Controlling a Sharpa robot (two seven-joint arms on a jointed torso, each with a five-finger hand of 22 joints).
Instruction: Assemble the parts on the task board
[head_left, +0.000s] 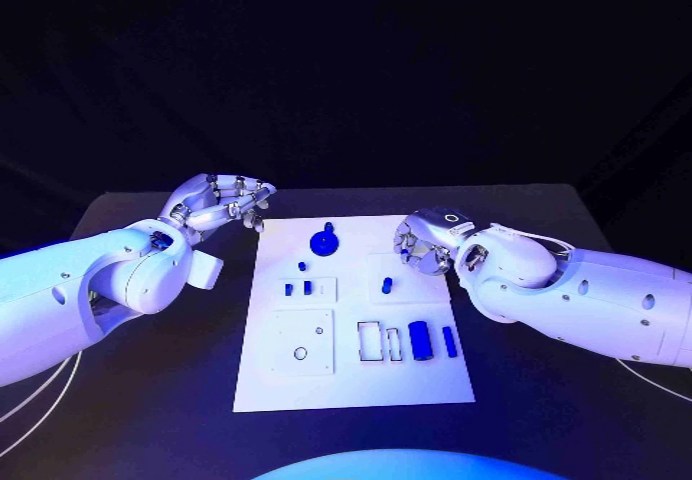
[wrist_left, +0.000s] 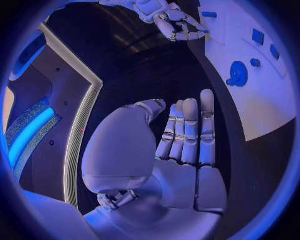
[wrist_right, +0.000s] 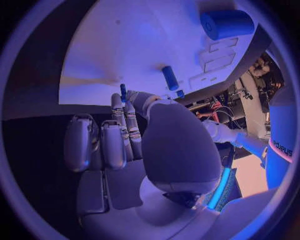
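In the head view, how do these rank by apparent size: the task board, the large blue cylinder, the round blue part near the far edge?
1. task board
2. large blue cylinder and round blue part: alike, unranked.

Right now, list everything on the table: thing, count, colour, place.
task board: one, white, middle of the black table.
keyhole-shaped part: one, blue, far end of the board.
small parts: a few, blue, mid-board on the left.
peg: one, blue, mid-board on the right.
cylinder: one, blue, near right, beside a thinner blue bar.
table: one, black.
left hand: silver, off the board's far left corner, holding nothing.
right hand: silver, at the board's right edge, fingers curled.
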